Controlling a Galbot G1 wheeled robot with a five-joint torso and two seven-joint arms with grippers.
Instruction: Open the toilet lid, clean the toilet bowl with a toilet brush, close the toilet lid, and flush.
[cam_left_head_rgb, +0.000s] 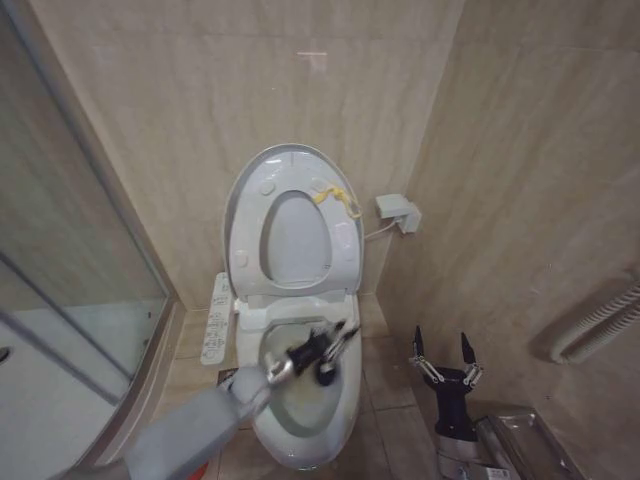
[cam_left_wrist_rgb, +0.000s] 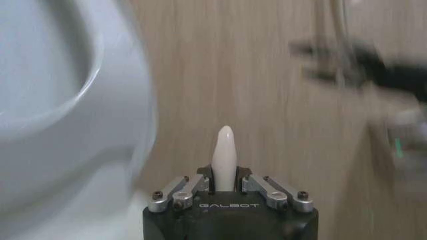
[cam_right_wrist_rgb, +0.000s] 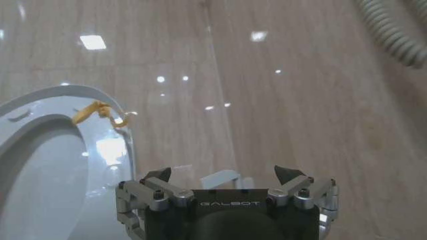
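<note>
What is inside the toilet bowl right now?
The left claw, shut on the toilet brush, reaches into the toilet bowl. The brush's dark head shows; the arm covers part of the bowl's interior.

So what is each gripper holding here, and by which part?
The left gripper is shut on the toilet brush, gripping its thin white handle, over the toilet bowl. The right gripper is open, holding nothing, beside the bowl.
</note>
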